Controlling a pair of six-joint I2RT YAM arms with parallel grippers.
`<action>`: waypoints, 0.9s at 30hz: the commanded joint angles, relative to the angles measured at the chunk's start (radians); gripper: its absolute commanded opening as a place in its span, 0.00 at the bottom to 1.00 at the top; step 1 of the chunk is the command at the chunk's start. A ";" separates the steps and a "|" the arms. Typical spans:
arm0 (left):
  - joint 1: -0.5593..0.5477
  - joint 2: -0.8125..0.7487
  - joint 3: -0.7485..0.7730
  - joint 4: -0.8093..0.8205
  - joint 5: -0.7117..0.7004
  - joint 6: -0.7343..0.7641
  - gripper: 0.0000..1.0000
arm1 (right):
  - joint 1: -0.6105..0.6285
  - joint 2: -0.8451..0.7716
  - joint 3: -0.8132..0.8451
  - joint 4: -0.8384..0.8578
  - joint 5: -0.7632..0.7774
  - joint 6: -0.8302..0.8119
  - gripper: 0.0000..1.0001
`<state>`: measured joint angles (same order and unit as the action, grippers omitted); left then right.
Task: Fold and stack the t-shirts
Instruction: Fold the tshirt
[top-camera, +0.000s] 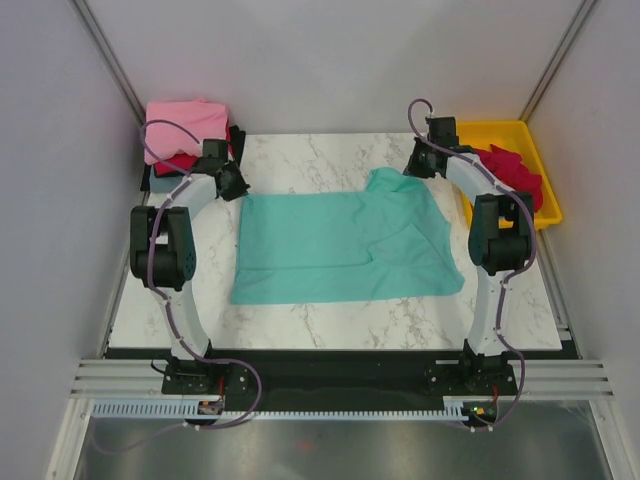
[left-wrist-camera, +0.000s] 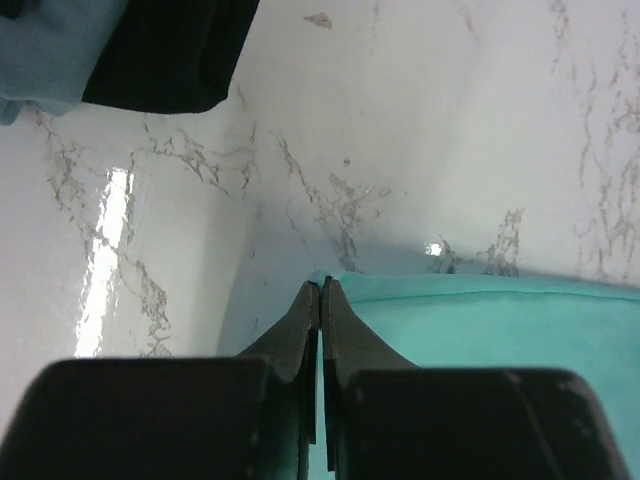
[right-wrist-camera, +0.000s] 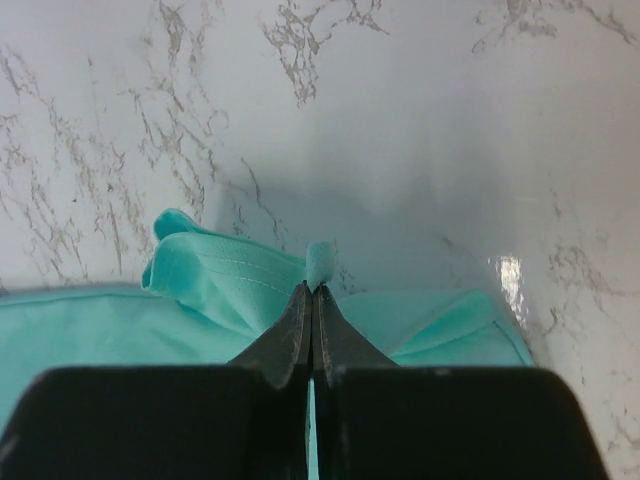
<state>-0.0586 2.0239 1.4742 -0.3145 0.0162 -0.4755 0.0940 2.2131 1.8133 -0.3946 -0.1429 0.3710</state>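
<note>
My left gripper (left-wrist-camera: 320, 292) is clamped on the teal t-shirt (top-camera: 340, 250) at its far left corner. My right gripper (right-wrist-camera: 314, 292) pinches its far right edge.

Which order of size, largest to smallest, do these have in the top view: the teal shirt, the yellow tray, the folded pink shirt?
Largest: teal shirt, spread flat.
Second: yellow tray, partly hidden.
Smallest: folded pink shirt.

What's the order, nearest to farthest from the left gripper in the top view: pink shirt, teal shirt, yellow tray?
1. teal shirt, its corner pinched in the left gripper, centre.
2. pink shirt, back-left corner.
3. yellow tray, far right side.
</note>
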 joint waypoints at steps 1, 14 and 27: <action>-0.004 -0.097 -0.040 0.008 0.022 0.040 0.02 | -0.005 -0.133 -0.107 0.079 -0.020 0.009 0.00; 0.009 -0.296 -0.252 0.035 0.005 0.049 0.02 | -0.013 -0.476 -0.434 0.097 0.002 0.002 0.00; 0.013 -0.444 -0.397 0.045 0.028 0.035 0.02 | -0.020 -0.797 -0.725 0.066 0.040 0.016 0.00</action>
<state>-0.0517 1.6394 1.1042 -0.2989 0.0353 -0.4660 0.0784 1.4796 1.1301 -0.3294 -0.1253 0.3744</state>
